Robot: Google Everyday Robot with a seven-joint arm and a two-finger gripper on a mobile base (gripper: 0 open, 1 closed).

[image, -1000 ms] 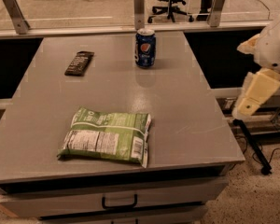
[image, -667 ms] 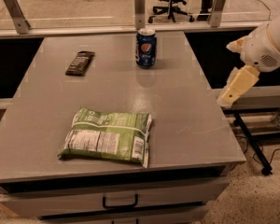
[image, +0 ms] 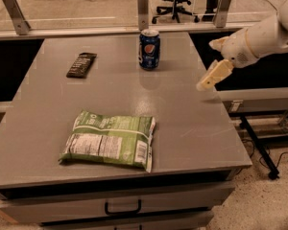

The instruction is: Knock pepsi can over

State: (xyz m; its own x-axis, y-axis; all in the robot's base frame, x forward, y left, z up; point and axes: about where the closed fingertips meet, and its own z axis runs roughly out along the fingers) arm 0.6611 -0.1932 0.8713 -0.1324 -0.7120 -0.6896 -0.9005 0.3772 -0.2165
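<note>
The pepsi can (image: 149,49) stands upright at the far middle of the grey table (image: 182,128). It is dark blue with a round red-white-blue logo and a silver top. My gripper (image: 212,75) comes in from the right on a white arm. It hangs above the table's right side, to the right of the can and a little nearer to the camera, well apart from it. It holds nothing that I can see.
A green snack bag (image: 110,140) lies flat near the table's front. A flat dark bar wrapper (image: 81,64) lies at the far left. A glass rail with metal posts (image: 143,7) runs right behind the can. A drawer handle (image: 122,208) sits below the front edge.
My arm has swung left, from beyond the table's right edge to over its right side, closer to the can. The can, bag and wrapper have not moved.
</note>
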